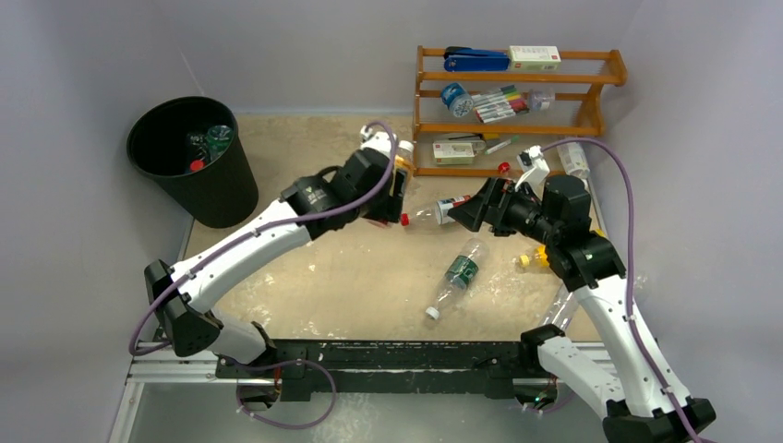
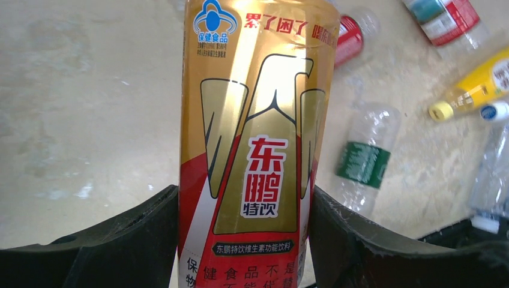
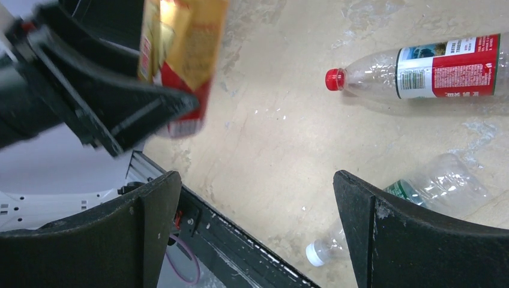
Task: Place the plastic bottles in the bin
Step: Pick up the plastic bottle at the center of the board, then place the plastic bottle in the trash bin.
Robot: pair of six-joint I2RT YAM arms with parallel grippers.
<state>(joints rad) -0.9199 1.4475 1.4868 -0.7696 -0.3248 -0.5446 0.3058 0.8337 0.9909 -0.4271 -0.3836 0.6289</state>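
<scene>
My left gripper (image 1: 392, 189) (image 2: 245, 192) is shut on an amber-gold bottle (image 2: 258, 120) (image 3: 180, 54) with a red label, held above the table's middle. The black bin (image 1: 222, 194) stands at the far left with bottles inside. My right gripper (image 1: 466, 210) (image 3: 257, 180) hangs open and empty just right of the left one. A clear bottle with a red cap and red label (image 1: 434, 212) (image 3: 432, 66) lies under it. A green-labelled clear bottle (image 1: 459, 272) (image 2: 363, 162) and a yellow bottle (image 1: 531, 260) (image 2: 474, 84) lie nearer the front.
An orange wooden rack (image 1: 605, 69) with markers and boxes stands at the back right. Another clear bottle (image 1: 572, 157) lies beside it, and one more (image 1: 563, 309) lies by the right arm. Grey walls close in both sides.
</scene>
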